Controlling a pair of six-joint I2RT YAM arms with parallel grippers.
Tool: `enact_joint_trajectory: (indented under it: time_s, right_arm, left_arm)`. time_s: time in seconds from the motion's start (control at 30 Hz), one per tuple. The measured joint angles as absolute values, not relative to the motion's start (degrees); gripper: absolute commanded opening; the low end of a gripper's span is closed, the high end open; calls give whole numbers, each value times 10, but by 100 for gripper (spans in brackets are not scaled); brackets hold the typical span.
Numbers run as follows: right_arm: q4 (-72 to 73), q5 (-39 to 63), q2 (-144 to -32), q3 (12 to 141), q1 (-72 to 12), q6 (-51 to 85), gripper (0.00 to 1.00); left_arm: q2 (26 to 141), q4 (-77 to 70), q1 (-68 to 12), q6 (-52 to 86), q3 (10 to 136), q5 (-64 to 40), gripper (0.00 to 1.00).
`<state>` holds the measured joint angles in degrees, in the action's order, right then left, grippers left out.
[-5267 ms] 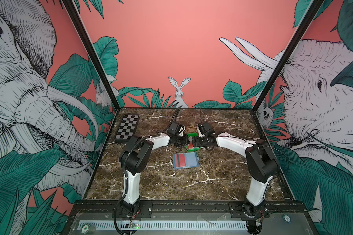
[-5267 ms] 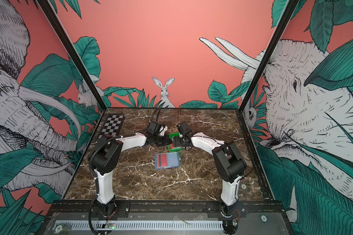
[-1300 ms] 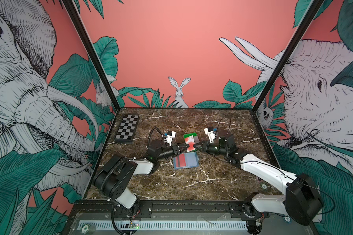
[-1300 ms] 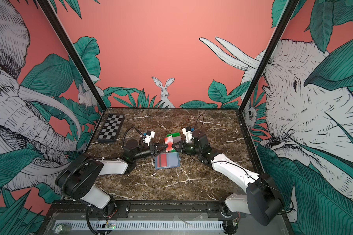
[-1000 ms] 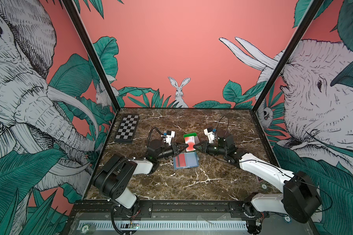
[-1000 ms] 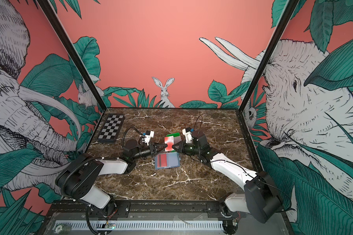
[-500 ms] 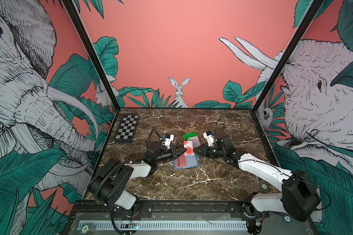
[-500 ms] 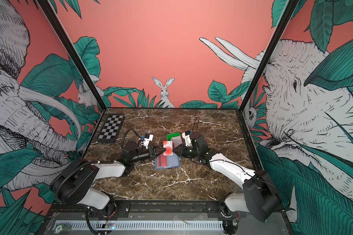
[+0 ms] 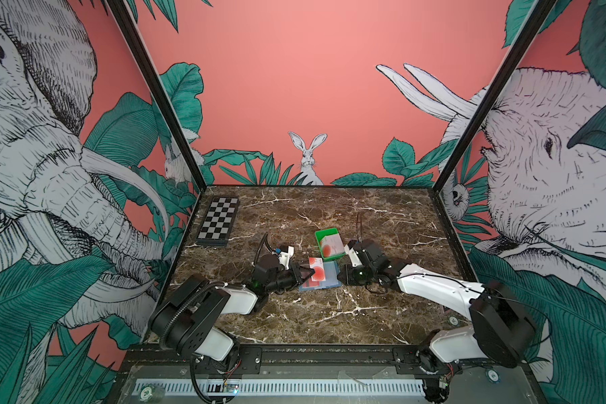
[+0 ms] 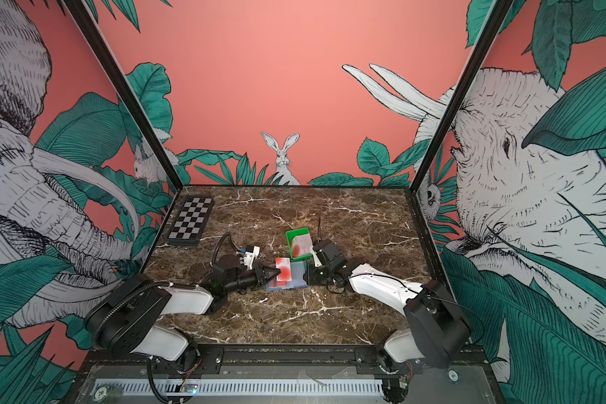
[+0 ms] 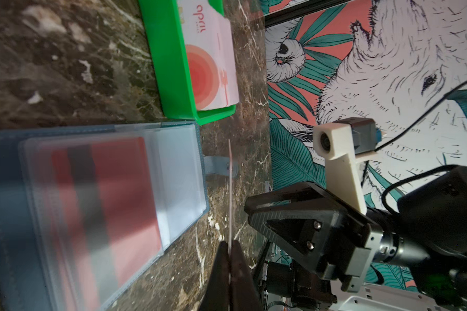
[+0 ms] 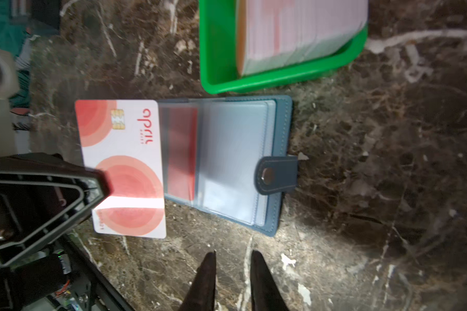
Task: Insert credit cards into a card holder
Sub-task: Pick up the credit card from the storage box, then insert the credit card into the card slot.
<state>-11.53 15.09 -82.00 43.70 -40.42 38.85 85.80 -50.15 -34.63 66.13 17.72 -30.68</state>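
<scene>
Pinching a card (image 12: 124,161) over the open holder (image 12: 232,161), left gripper (image 11: 229,246) holds its long axis seemingly near-far; right gripper (image 12: 232,258) gapes slightly, empty.

Card holder (image 12: 227,161) is slate-blue, card (image 12: 124,167) white with red-orange circles, tray (image 12: 254,80) green.

Table (image 12: 388,188): polished marble look, dark brown with white veins, glossy.
Tray (image 9: 325,232), at 12 o'clock from card holder (image 9: 329,274) in a top view: bright green plastic, smooth, shiny.
Holder cover: slate-blue leather look, matt, stitched edge. Sleeves (image 12: 232,150): clear soft plastic, slightly frosted. Snap tab (image 12: 281,172) carries 1 metal stud (image 12: 266,175).
Credit card (image 12: 124,161), pinched in left gripper (image 11: 229,246): glossy plastic, metallic chip (image 12: 117,119).
Both grippers' fingers: matt black plastic. Right gripper (image 12: 233,258) body shows 2 bright metal screws (image 11: 318,225).
Camera mount (image 11: 340,167): off-white matt plastic.
</scene>
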Motion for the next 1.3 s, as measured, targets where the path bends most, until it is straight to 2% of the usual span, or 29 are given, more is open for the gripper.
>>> enact_joint_trajectory:
  time_s: [0.43, 0.7, 1.0, 1.3]
  right_arm:
    - [-112, 124, -886, 438, -407, 379, 17]
    - [-100, 122, -909, 455, -407, 378, 19]
    - [-93, 118, -931, 466, -407, 378, 19]
    - [-92, 112, -936, 466, -408, 377, 17]
  left_arm:
    - [929, -540, -349, 665, 175, -289, 0]
    - [919, -505, -349, 639, 192, -289, 0]
    - [888, -437, -342, 604, 206, -296, 0]
    - [893, -430, -340, 601, 206, -299, 0]
